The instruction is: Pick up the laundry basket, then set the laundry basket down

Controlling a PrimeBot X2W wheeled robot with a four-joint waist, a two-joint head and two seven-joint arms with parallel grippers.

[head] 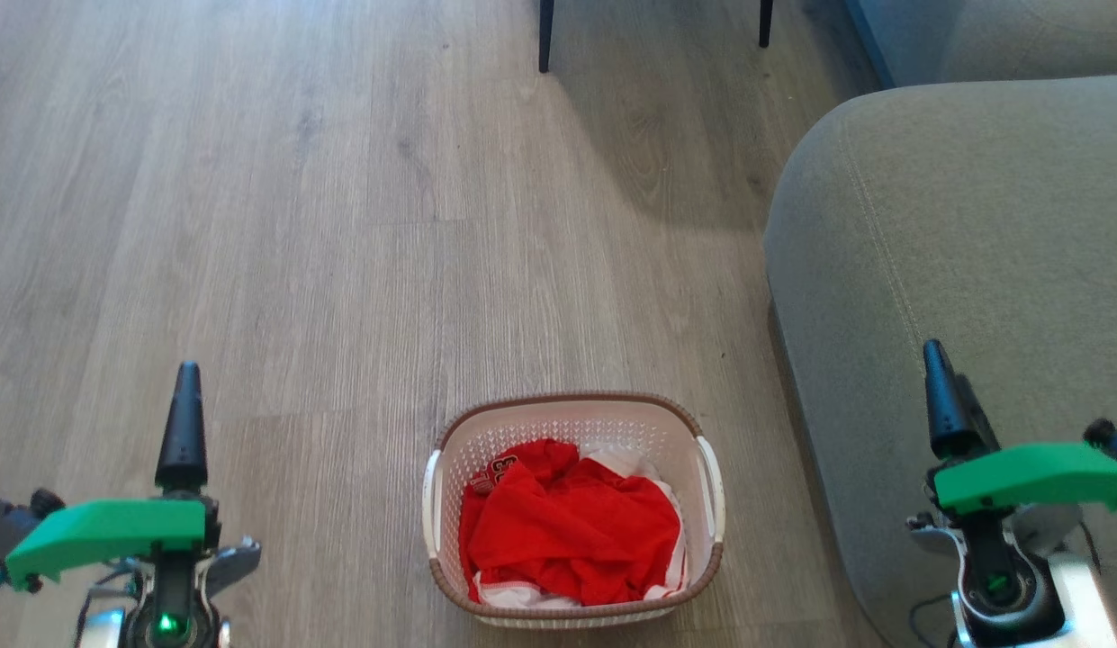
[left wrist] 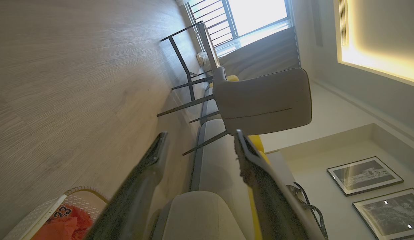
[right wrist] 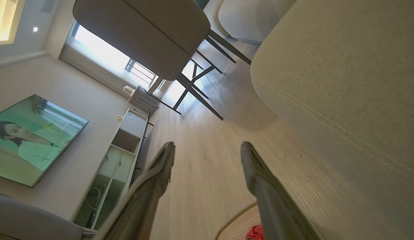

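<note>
Head view — one laundry basket (head: 567,397); left hand (head: 186,389), right hand (head: 947,376) — both spread

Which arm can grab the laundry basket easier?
Left, probably: the left gripper has bare floor between it and the laundry basket, while the right gripper hangs close beside the grey sofa. Both are open, touching nothing.

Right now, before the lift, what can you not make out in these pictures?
1. Head view: floor of the cream-white perforated plastic laundry basket, covered by crumpled red and white clothes.
2. Left wrist view: the basket, cut by the bottom edge and a finger of the left end effector.
3. Right wrist view: its rim, cut by the bottom edge, behind the right end effector.
</note>
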